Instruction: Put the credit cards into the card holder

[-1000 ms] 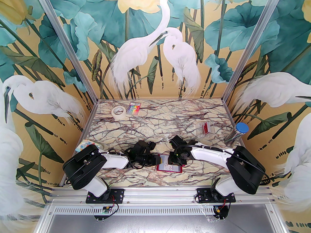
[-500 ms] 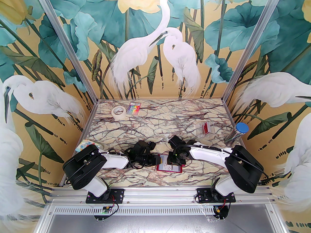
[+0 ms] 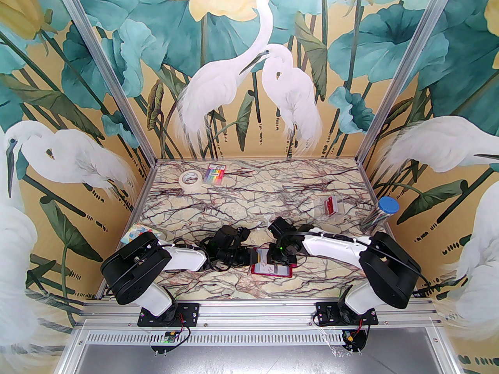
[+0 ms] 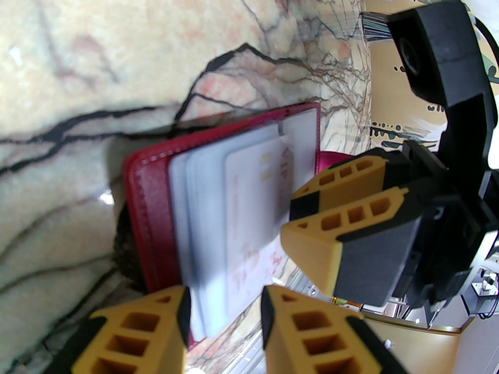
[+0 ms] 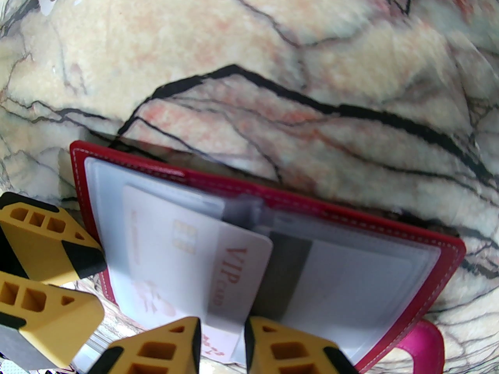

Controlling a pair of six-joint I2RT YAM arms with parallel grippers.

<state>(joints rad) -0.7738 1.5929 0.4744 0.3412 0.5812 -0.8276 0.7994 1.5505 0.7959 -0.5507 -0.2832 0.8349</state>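
Note:
The card holder (image 3: 284, 274) lies open and flat on the marble near the front edge, a dark red wallet (image 4: 148, 216) with clear sleeves (image 5: 429, 255). A pale credit card (image 5: 163, 255) marked VIP sits partly inside a left-page sleeve (image 4: 249, 209). A pale card with a dark stripe (image 5: 290, 271) shows in a right-page sleeve. My right gripper (image 5: 223, 341) has its jaws a little apart over the pale card's near end (image 4: 288, 218). My left gripper (image 4: 226, 310) stands with jaws a little apart over the holder's left edge and sleeves (image 5: 102, 286). Whether either presses down I cannot tell.
A clear plastic case (image 3: 329, 207) with red inside lies at mid right, and a blue-lidded tube (image 3: 384, 212) stands by the right wall. A tape roll (image 3: 191, 180) and a rainbow-striped packet (image 3: 215, 173) sit at the back left. A patterned packet (image 3: 136, 232) lies beside the left arm.
My right gripper has edged slightly left over the card holder. The left arm and the holder have stayed put.

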